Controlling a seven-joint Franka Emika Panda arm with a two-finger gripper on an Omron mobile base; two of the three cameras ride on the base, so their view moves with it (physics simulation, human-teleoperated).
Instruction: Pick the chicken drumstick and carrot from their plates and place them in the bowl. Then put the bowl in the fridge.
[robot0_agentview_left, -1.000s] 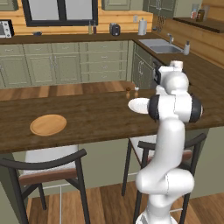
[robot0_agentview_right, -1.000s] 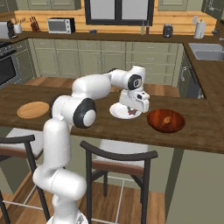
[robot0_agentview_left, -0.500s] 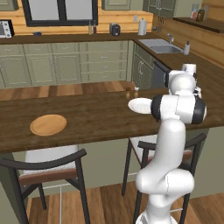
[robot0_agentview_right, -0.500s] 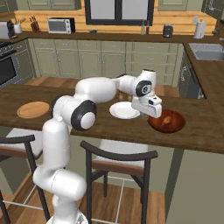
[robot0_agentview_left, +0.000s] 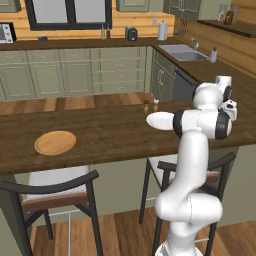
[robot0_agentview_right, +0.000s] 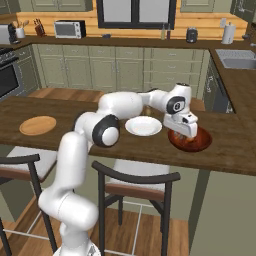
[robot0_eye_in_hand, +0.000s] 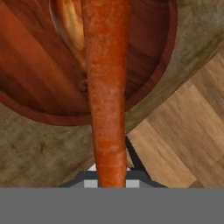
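Note:
My gripper (robot0_agentview_right: 185, 131) hangs just above the reddish-brown bowl (robot0_agentview_right: 195, 144), shut on the orange carrot (robot0_eye_in_hand: 107, 87). In the hand view the carrot runs up between my fingertips and over the bowl (robot0_eye_in_hand: 39, 83). The brown chicken drumstick (robot0_eye_in_hand: 70, 26) lies inside the bowl, partly behind the carrot. To the left of the bowl sits the bare white plate (robot0_agentview_right: 143, 126), which is also the white plate (robot0_agentview_left: 159, 120) in front of my arm. The wooden plate (robot0_agentview_right: 38, 125) rests bare at the counter's far left. The fridge is out of view.
Two small shakers (robot0_agentview_left: 150, 106) stand behind the white plate. The bowl sits near the counter's front edge, with wooden floor (robot0_eye_in_hand: 183, 131) showing beyond it. Two dark chairs (robot0_agentview_right: 135, 185) stand under the counter on my side.
My gripper has carried the carrot from above the white plate rightward to over the bowl. The plates and bowl have stayed where they were.

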